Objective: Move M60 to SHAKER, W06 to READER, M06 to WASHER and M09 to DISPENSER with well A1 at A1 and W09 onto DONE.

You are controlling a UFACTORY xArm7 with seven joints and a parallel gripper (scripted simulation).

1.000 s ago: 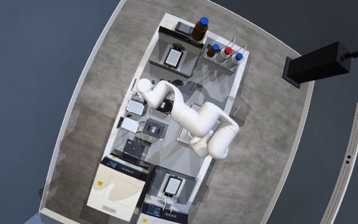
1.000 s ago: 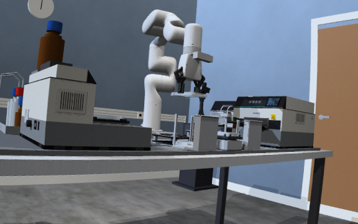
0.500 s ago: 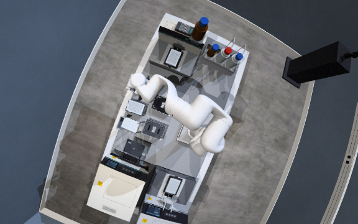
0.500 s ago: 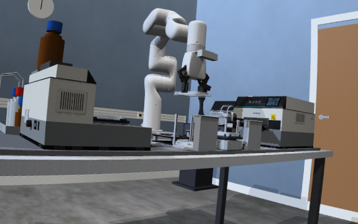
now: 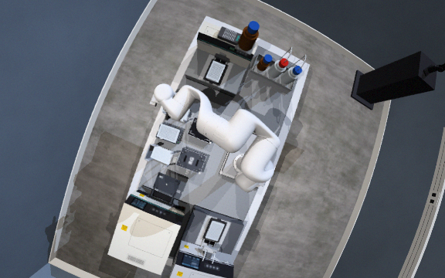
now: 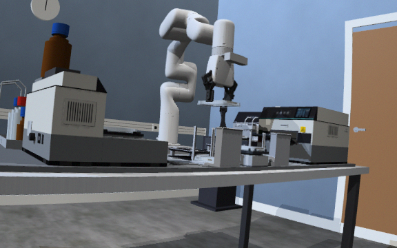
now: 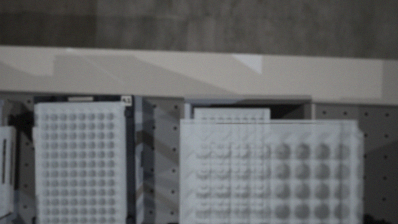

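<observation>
My gripper (image 6: 220,96) is shut on a clear well plate (image 6: 218,102) and holds it level, high above the deck. In the wrist view the held plate (image 7: 270,170) fills the lower right. Below it, partly covered, a white plate (image 7: 231,115) lies in a dark-walled rack. Another white plate (image 7: 77,160) lies to its left. I cannot read any plate label. From above, my wrist (image 5: 163,94) is near the deck's left edge and hides the gripper. One plate (image 5: 215,71) sits in the far instrument and one plate (image 5: 215,229) in the near right instrument.
A white plate (image 5: 168,132) and a covered rack (image 5: 161,154) stand along the left side of the deck. A dark nest (image 5: 193,159) sits mid-deck. The cream reader housing (image 5: 145,239) has its dark tray (image 5: 166,185) out. Bottles (image 5: 280,66) stand at the far end.
</observation>
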